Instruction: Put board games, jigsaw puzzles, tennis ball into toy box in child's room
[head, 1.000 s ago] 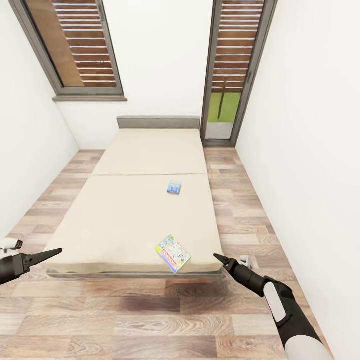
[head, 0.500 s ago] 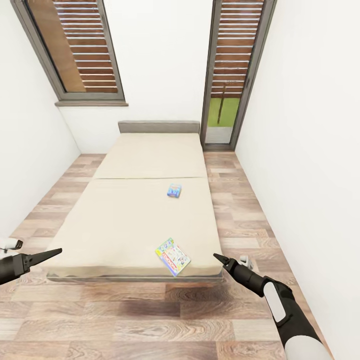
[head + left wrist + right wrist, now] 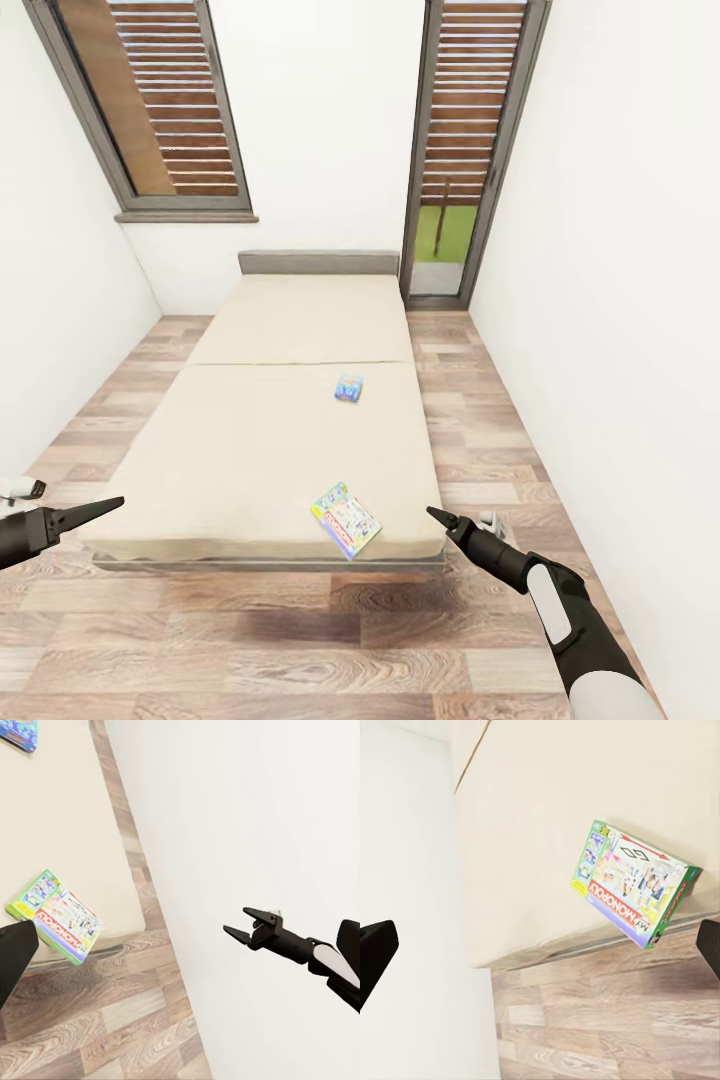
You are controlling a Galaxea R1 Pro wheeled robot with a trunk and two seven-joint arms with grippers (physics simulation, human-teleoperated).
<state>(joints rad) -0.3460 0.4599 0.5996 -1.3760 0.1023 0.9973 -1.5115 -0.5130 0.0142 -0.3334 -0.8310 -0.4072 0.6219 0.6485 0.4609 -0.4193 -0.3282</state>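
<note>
Lying on the bed (image 3: 250, 440) are two board games: one (image 3: 345, 520) at the foot edge, a smaller one (image 3: 348, 388) mid-mattress. Left gripper (image 3: 112, 503) state cannot be told; right gripper (image 3: 238, 925) spread, empty, beside the bed's foot corner

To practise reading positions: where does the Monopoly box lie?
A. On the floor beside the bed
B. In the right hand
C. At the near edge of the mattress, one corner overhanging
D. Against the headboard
C: the Monopoly box lies at the bed's near edge, with one corner overhanging.

Matt beige cloth covers the bed (image 3: 250, 440); the floor (image 3: 300, 640) is grained wood plank.
</note>
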